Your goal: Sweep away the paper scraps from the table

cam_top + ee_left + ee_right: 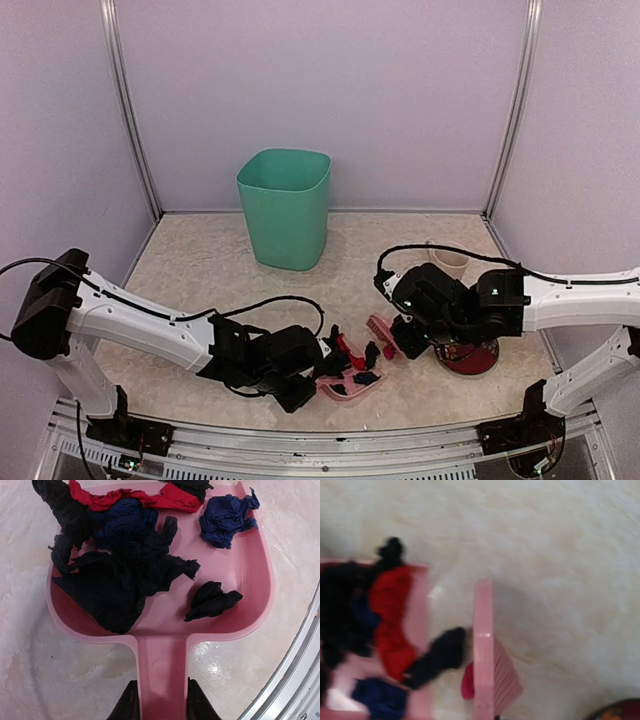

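Now the left pincer (161,700) grips the dustpan (250,595) holding paper scraps (125,580), while the right pincer (406,340) clenches the brush (483,645).

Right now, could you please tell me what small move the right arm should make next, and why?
Probably a short stroke of the brush toward the dustpan. A black scrap lies across the pan's lip and a magenta scrap sits against the brush, neither fully inside yet. The right wrist view is blurred, so go gently.
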Robot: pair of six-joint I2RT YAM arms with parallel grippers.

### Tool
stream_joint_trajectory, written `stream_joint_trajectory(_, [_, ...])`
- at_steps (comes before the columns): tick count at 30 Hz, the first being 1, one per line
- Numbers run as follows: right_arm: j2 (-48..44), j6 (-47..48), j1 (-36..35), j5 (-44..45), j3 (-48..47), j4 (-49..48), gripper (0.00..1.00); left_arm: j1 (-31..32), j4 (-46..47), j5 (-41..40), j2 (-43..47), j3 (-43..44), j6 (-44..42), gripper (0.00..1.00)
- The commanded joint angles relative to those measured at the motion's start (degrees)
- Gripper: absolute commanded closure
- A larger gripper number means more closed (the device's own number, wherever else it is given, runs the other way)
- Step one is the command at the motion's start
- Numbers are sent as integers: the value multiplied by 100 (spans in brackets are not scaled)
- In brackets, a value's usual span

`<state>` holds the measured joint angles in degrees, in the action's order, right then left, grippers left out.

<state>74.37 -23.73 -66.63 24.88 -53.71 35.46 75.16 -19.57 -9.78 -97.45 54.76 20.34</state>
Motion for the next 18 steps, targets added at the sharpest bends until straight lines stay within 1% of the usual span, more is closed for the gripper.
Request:
stream_joint_trajectory(1, [16, 100, -151, -680, -148, -419, 100, 17, 160, 44, -252, 131, 25, 100])
stream_joint_trajectory(6, [-99, 174, -192, -1162, -161, -596, 100, -23, 279, -16, -408, 165, 49, 100])
stream_joint_trajectory(9, [-152, 156, -208, -1295, -179, -619, 100, -62, 423, -89, -412, 114, 49, 100])
stream_joint_trajectory(13, [-239, 97, -219, -1216, -190, -588, 100, -72, 705, -115, -352, 7, 48, 100])
stream_joint_trajectory(18, [-302, 11, -219, -806, -255, -256, 100, -82, 882, -361, -216, -96, 47, 100])
